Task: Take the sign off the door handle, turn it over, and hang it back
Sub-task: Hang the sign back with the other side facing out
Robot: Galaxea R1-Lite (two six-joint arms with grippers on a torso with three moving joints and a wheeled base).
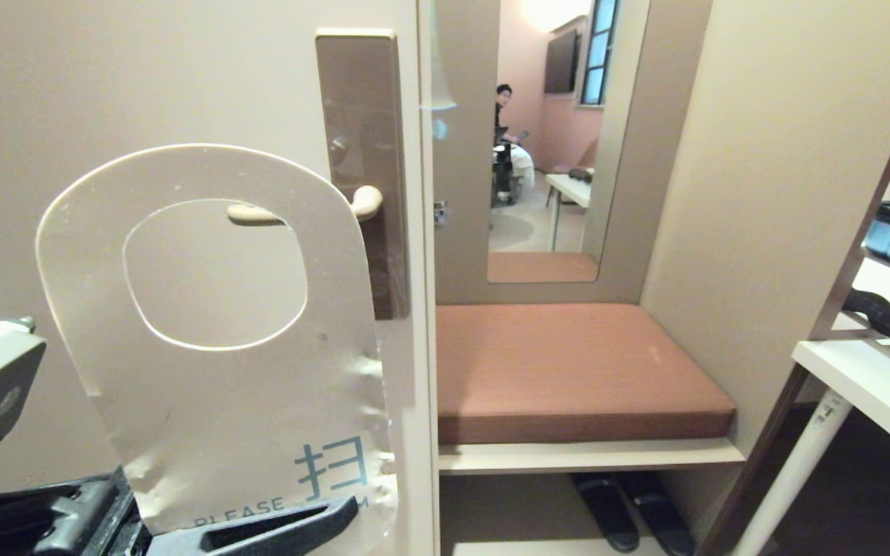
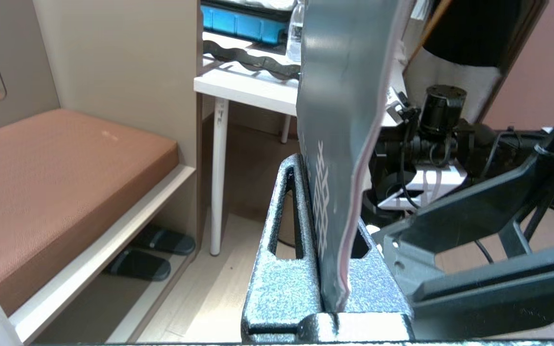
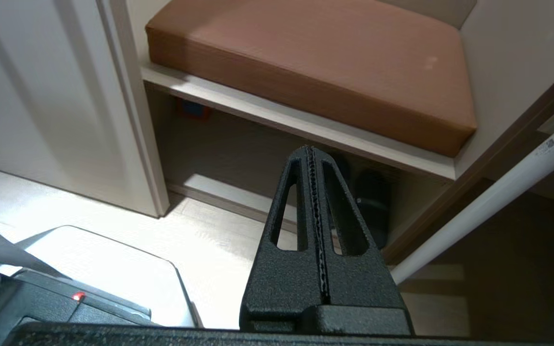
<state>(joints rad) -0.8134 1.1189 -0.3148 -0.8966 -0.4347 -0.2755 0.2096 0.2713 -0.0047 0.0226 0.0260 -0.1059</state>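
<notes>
- While my left gripper (image 1: 259, 533) pinches the bottom edge of the sign (image 1: 213, 340), the head view shows me its white side, with "PLEASE" and a blue character readable near the clamp.
- The sign stands upright, held up in front of the door; through its oval hole I can see the tip of the door handle (image 1: 364, 202), which sits farther back on its brown plate (image 1: 360, 116). Whether card and lever touch, I cannot tell.
- The left wrist view gives me what the head cannot: the blue-grey reverse of the sign (image 2: 339, 144), seen edge-on, wedged between the two closed fingers (image 2: 282, 269).
- The right wrist view alone shows my right gripper (image 3: 313, 163): fingers clenched flat together, nothing between them, low and to the right, pointing towards the space under the bench.
- Counts: one sign, one handle, two grippers.
- One brown cushion (image 1: 568, 363) lies on the bench to the right; two dark slippers (image 1: 630, 510) lie beneath it.
- One person (image 1: 502, 104) appears in the mirror (image 1: 545, 262), far behind.
</notes>
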